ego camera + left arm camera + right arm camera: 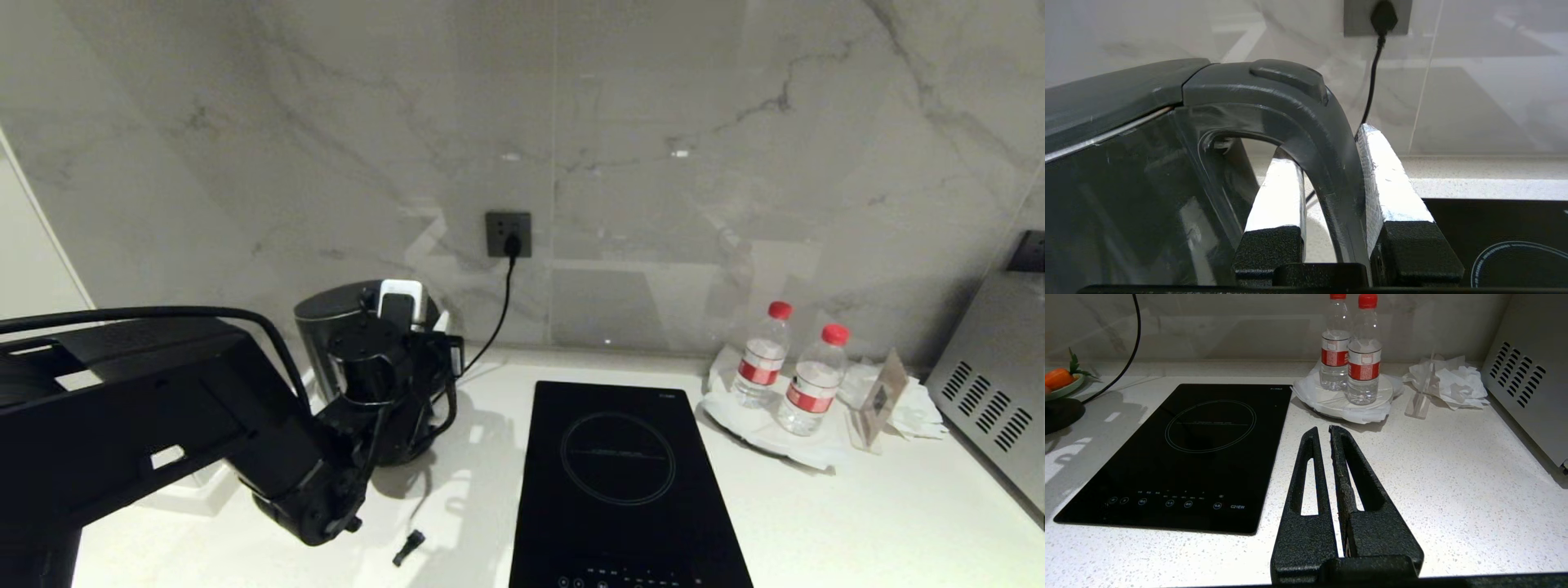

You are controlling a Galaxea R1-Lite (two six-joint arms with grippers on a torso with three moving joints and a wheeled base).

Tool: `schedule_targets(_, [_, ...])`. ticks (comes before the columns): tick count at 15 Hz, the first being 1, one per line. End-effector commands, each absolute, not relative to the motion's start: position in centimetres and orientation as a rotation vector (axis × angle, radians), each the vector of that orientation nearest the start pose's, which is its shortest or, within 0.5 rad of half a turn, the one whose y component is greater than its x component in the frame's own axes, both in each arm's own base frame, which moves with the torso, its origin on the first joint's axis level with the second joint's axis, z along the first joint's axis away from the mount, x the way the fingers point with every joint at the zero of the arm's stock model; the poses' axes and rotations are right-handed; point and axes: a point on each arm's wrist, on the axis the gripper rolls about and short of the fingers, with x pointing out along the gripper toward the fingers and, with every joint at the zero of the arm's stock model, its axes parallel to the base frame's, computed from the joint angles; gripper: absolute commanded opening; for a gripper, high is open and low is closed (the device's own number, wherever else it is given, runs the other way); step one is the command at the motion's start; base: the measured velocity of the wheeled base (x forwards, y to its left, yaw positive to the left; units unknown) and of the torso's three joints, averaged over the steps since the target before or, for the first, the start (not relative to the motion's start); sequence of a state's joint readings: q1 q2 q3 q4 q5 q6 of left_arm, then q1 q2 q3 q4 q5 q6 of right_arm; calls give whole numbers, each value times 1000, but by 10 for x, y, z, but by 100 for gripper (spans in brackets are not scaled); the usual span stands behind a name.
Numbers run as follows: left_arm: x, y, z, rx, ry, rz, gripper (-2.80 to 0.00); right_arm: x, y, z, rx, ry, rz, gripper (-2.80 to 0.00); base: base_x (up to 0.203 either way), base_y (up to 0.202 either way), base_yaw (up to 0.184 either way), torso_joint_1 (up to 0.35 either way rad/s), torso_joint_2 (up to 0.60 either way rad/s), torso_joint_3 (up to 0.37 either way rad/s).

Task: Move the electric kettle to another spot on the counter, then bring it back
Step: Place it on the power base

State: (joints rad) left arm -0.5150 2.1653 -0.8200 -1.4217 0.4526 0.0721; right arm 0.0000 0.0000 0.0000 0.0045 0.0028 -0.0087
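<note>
where it meets the electric kettle, left gripper narrowed, clamping its loop handle

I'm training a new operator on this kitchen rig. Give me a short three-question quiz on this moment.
1. True or false: the left gripper is shut on the electric kettle handle.
2. What stands on the white plate? A) two water bottles B) a cup C) a pan
3. Fill in: the black cord runs up to the wall ____.

Key: 1 true; 2 A, the two red-capped water bottles; 3 socket.
</note>
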Motion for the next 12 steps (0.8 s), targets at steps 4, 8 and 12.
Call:
schedule_targets(4, [369, -193, 73, 42, -59, -43, -280, -23, 0, 75, -9, 5, 3, -280, 0, 0, 0, 0, 0, 0])
schedule_targets(8, [393, -195, 61, 41, -60, 18, -280, -23, 0, 75, -9, 5, 3, -280, 0, 0, 0, 0, 0, 0])
schedule_targets(12, [409, -192, 43, 54, -36, 39, -280, -23, 0, 75, -9, 5, 3, -280, 0, 0, 0, 0, 0, 0])
